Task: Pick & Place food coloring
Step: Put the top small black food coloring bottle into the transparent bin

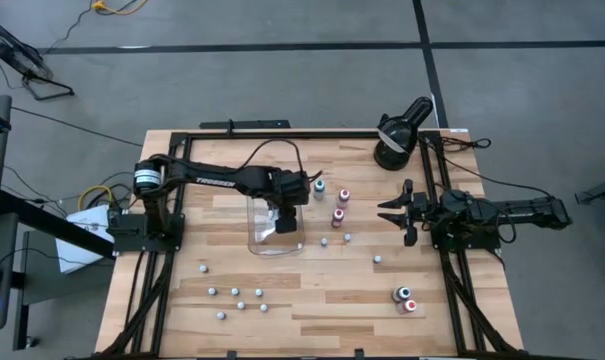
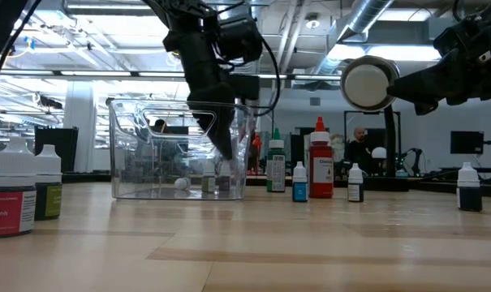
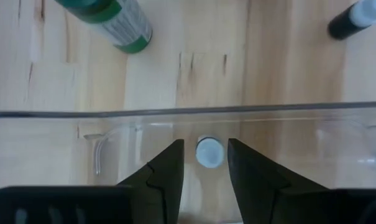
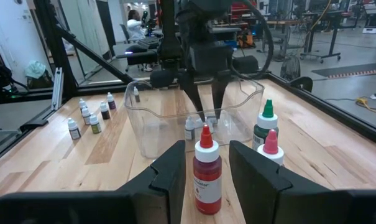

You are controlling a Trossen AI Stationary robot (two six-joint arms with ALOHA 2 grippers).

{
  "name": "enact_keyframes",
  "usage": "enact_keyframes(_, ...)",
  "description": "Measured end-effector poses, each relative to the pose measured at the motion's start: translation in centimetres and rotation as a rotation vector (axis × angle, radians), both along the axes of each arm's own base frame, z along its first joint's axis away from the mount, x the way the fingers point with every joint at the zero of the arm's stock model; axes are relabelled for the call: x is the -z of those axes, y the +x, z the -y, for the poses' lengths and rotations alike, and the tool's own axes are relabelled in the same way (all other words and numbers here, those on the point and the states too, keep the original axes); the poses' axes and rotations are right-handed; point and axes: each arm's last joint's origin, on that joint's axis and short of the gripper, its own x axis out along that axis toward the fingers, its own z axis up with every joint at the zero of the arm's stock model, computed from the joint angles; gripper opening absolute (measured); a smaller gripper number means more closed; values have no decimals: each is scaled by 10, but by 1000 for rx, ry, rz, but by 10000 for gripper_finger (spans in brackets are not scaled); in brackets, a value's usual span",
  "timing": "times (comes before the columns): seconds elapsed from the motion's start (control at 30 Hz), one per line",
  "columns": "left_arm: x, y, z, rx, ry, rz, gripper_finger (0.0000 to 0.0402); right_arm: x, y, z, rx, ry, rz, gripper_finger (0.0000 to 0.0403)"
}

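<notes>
Pale wooden table (image 1: 312, 310), clear tray (image 1: 262, 235), tiny bottles (image 1: 237, 295).

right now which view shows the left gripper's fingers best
Left wrist view: the left gripper is open over a white-capped bottle in the tray. The right wrist view shows it from the front; the low view partly through the tray wall; the high view hides its fingers.

Tray walls (image 1: 254, 240) — bottles (image 1: 340, 207) alongside
</notes>
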Motion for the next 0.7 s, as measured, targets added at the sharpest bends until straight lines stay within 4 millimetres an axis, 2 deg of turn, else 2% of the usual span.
enact_keyframes(0.17,-14,-5,4,-14,-10,32,116,0,0,0,0,0,0,113)
enact_keyframes(0.37,-47,-19,13,-5,-9,99,116,0,0,0,0,0,0,113)
enact_keyframes(0.57,-82,-45,30,162,60,110,116,0,0,0,0,0,0,113)
enact_keyframes(0.7,-96,-64,43,304,105,62,116,0,0,0,0,0,0,113)
